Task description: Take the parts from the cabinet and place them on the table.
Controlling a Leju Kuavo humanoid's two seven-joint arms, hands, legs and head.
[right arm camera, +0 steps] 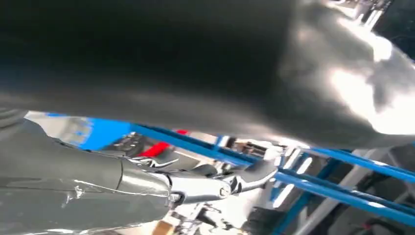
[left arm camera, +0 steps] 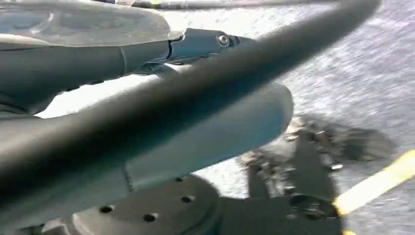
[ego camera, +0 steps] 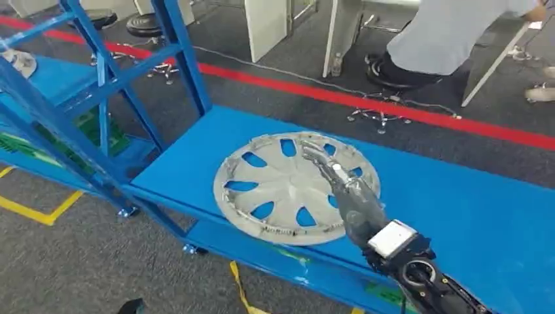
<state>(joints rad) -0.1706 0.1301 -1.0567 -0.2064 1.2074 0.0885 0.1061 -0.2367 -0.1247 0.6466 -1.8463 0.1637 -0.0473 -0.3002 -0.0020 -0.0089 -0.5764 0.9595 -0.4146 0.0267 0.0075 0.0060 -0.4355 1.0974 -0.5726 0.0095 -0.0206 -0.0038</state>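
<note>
One hubcap (ego camera: 296,188) flat on blue table (ego camera: 471,216), right hand (ego camera: 350,193) fingers (ego camera: 315,156) loosely outstretched above.

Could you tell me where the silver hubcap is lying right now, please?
In the head view, the silver hubcap lies flat on the blue table, near its front edge, right of the blue cabinet frame, with the right hand over its right side.

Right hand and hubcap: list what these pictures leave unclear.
- Head view: whether the right hand grips the hubcap or only rests on it.
- Right wrist view: a blurred dark mass hides the contact.
- Left wrist view: left hand blurred, state unclear.
</note>
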